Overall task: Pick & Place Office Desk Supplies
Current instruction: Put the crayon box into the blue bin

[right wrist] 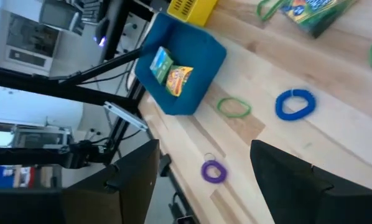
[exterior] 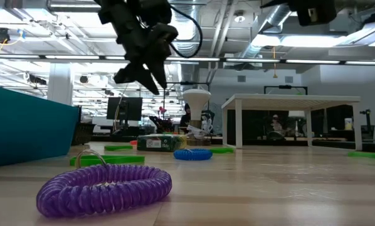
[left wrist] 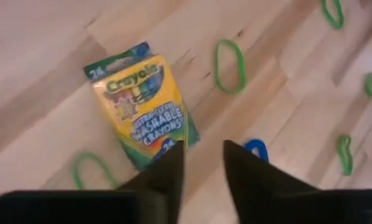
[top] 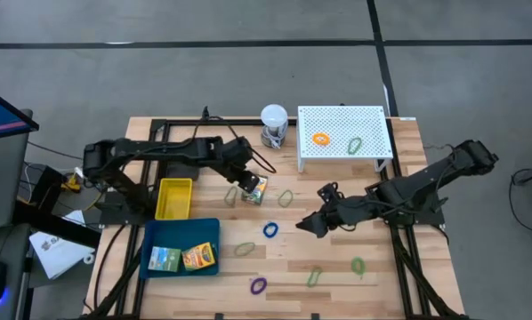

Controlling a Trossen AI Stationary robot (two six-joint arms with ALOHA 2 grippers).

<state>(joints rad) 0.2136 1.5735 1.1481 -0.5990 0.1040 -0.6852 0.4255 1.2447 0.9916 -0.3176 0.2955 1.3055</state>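
Observation:
My left gripper (top: 249,185) hangs open with a narrow gap just above the near end of a crayon packet (left wrist: 139,102), touching nothing. The packet (top: 257,188) lies flat on the table, and the low view shows the gripper (exterior: 157,85) raised well clear of it (exterior: 159,143). My right gripper (top: 306,224) is wide open (right wrist: 203,149) in the air, right of a blue loop (top: 270,230). The blue tray (top: 164,233) holds two packets (top: 182,259), and the yellow bin (top: 174,197) stands behind it. A purple loop (top: 258,285) and several green loops lie loose. A black mesh basket is in view.
A white perforated stand (top: 373,114) at the far right carries an orange loop (top: 320,139) and a green loop (top: 355,144). A white ball-topped object (top: 274,116) stands to its left. Green loops (top: 286,197) dot the table's middle and near right.

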